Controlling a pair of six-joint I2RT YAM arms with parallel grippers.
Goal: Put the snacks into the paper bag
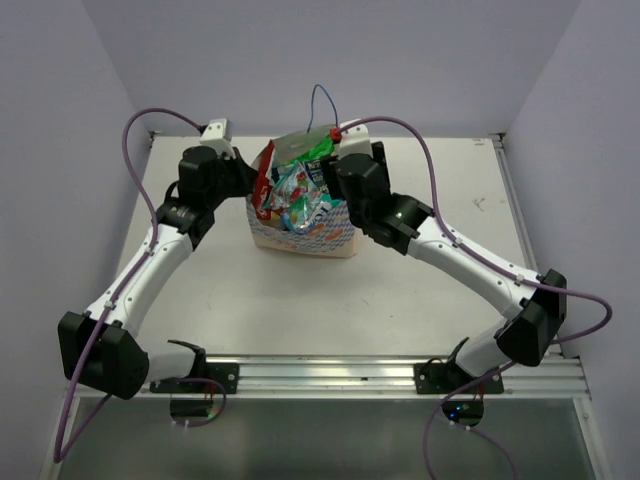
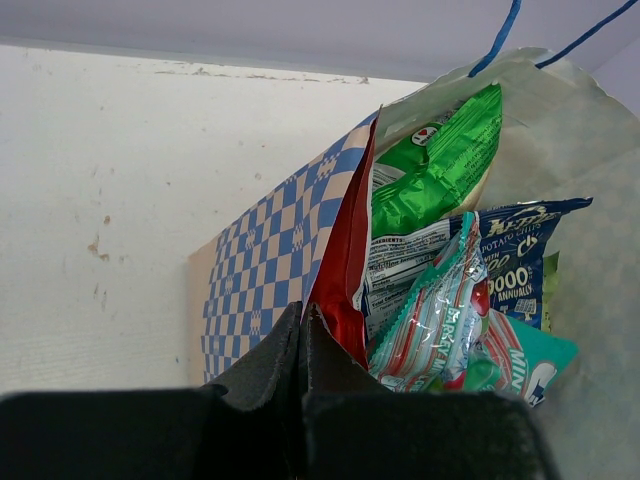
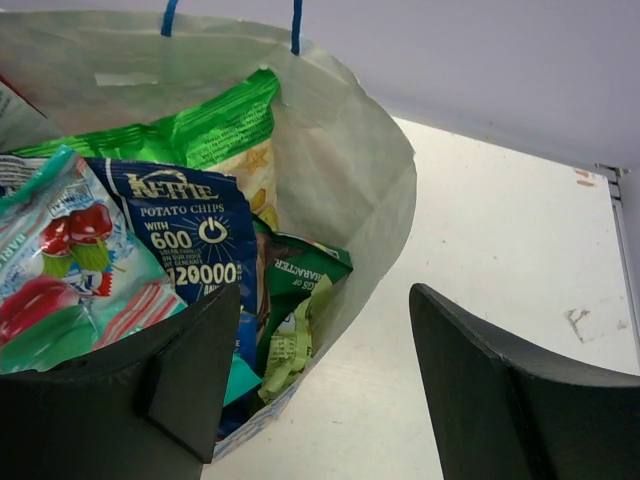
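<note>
**All packets in the bag, both grippers at its rim**

I see the table [image 1: 200, 290] with the paper bag [image 1: 310, 242] standing upright on it, toward the far middle, between the two arms. The bag's mouth faces up and its checkered band sits above a plain tan strip at the bottom. A blue string handle [image 1: 320, 100] loops above the far rim.

The left gripper [image 2: 302, 312] is at the bag's left rim. Its fingers are pressed together, with no gap showing. Their tips sit just where the checkered wall meets the red packet [image 2: 345, 260]. I cannot tell whether any paper or foil is caught between them.

The right gripper [image 3: 322, 300] is at the bag's right rim and spread wide. One finger is over the packets inside the mouth and the other is outside, over the table. The bag's right wall lies between them, and nothing is gripped.

The packets stand on end inside, long sides roughly upright, tops poking out of the mouth.
- The red packet lies flat against the left wall.
- The bright green chip bag [image 2: 440, 160] leans on the far wall.
- The dark blue packet [image 3: 190, 240] is in the middle.
- The candy packet [image 3: 60, 270] is in front of it.
- The dark green packet [image 3: 300, 268] sits low by the right wall.
- The yellow-green sachet [image 3: 295, 340] is crumpled just below it.
</note>
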